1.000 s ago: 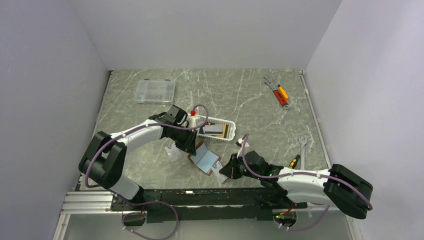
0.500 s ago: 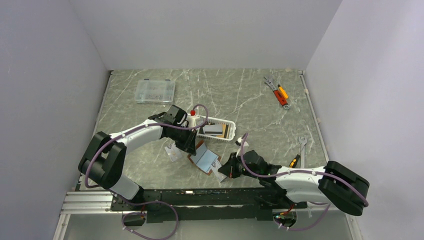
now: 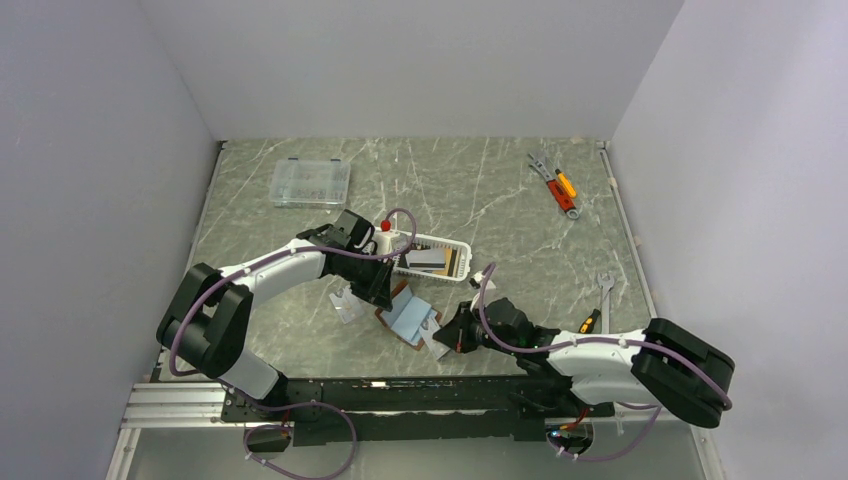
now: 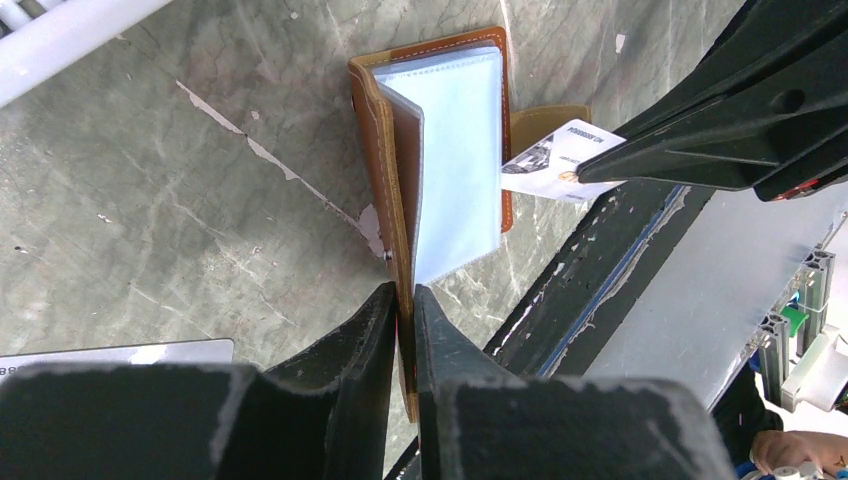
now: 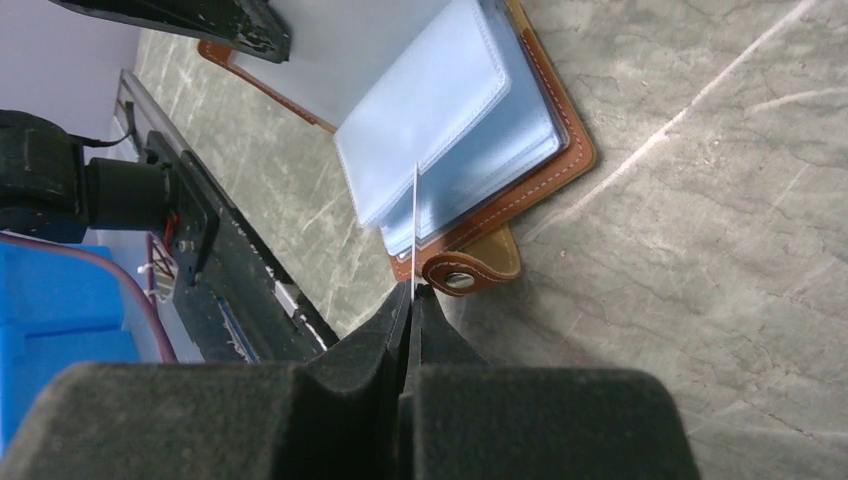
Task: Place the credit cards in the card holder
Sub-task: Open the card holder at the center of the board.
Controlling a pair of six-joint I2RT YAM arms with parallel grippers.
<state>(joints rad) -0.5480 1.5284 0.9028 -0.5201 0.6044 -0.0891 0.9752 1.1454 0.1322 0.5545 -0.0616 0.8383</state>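
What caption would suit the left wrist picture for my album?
Left gripper pinches the cover of the open card holder while the right gripper holds a white card at its edge.

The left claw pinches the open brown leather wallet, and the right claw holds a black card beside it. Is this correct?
No: the left wrist view shows the right claw holding a white printed card, not black. The left claw pinches the brown leather wallet.
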